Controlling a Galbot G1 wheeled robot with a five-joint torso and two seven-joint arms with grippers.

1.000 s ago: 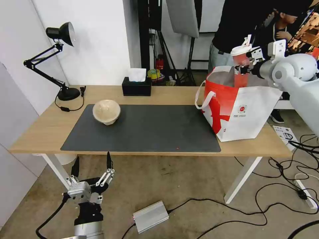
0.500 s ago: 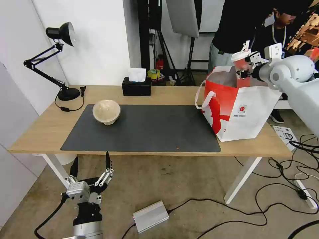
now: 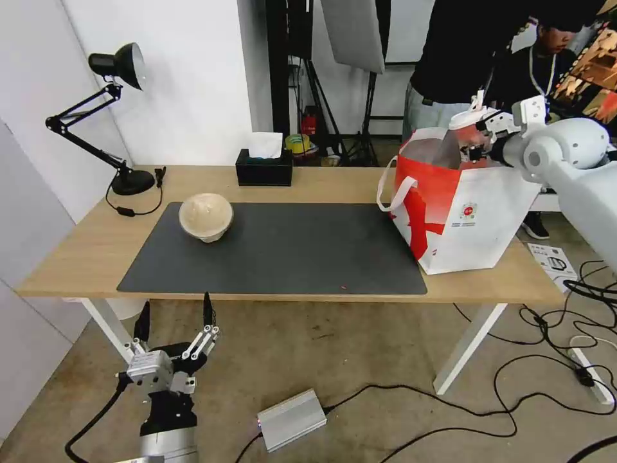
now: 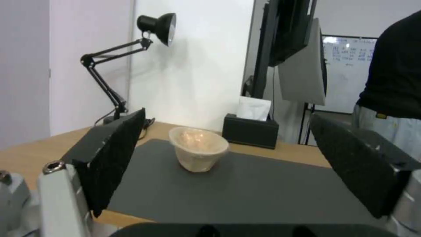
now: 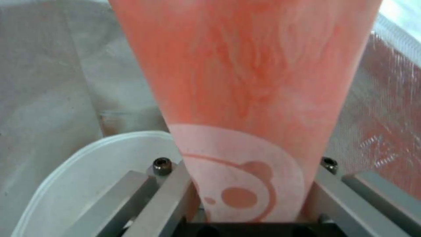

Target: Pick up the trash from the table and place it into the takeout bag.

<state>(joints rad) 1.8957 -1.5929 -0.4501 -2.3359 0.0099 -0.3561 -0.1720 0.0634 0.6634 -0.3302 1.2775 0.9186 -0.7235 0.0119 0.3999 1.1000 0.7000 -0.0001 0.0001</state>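
My right gripper (image 3: 477, 137) is shut on the red drink cup (image 3: 464, 134) with the white lid, holding it part-way down inside the open takeout bag (image 3: 466, 215) at the table's right end. In the right wrist view the cup (image 5: 250, 82) sits between my fingers (image 5: 153, 194), above the rim of a white bowl (image 5: 83, 174) against the bag's foil lining. The beige open bowl (image 3: 205, 217) stands on the dark mat (image 3: 289, 254) at the left; it is also the beige bowl (image 4: 199, 153) ahead of my open left gripper (image 3: 173, 321), which is held up in front of the table's (image 3: 321, 183) front edge.
A black tissue box (image 3: 263, 167) stands at the table's back edge and a black desk lamp (image 3: 119, 116) at the back left corner. A silver box (image 3: 292, 418) and cables (image 3: 546, 366) lie on the floor. People stand behind the bag.
My right gripper has lowered the red cup further into the bag. The left gripper has barely shifted.
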